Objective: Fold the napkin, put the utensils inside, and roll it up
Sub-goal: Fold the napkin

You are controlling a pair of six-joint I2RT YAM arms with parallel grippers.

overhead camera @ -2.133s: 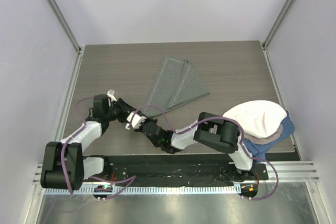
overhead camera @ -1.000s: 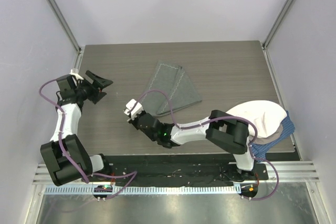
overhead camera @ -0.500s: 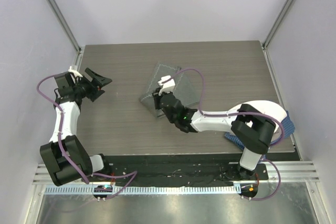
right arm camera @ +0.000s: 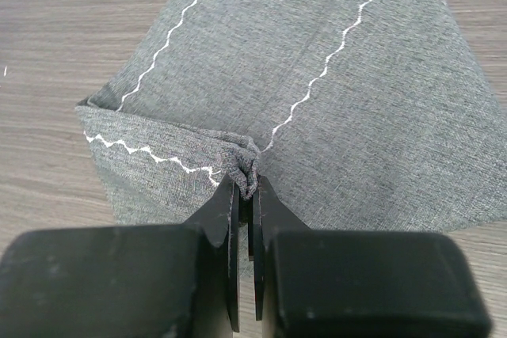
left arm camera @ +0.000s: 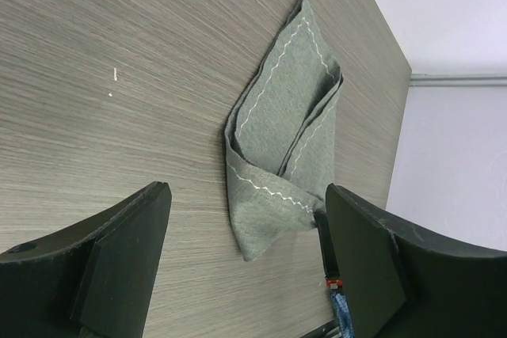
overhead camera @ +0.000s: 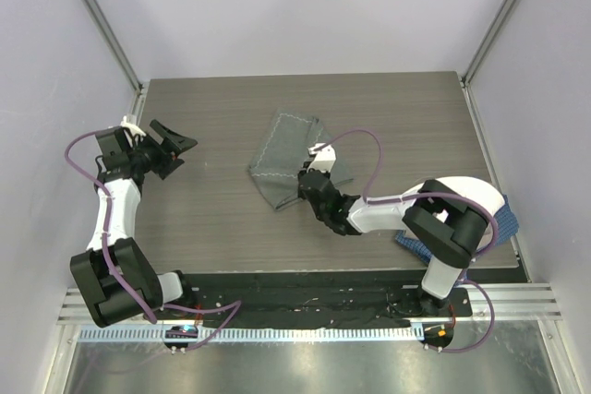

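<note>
The grey-green napkin [overhead camera: 284,156] lies partly folded into an uneven shape at the table's middle, with pale zigzag hem lines showing [right arm camera: 333,69]. My right gripper [overhead camera: 307,175] is shut on a bunched corner of the napkin [right arm camera: 247,184], holding that flap over the lower layer. My left gripper [overhead camera: 177,153] hangs open at the far left, well away from the cloth, with nothing between its fingers. In the left wrist view the napkin [left arm camera: 285,132] appears beyond the open left gripper [left arm camera: 247,195]. The utensils are out of view.
A cream-white cloth [overhead camera: 466,193] lies heaped over a blue checked cloth [overhead camera: 505,226] at the table's right edge, by the right arm's elbow. Metal frame posts and pale walls close in the table on the left, right and far sides.
My right gripper has carried the napkin corner from the near left up and rightward over the cloth, folding it. The left arm swung out to the far left, then stayed still.
</note>
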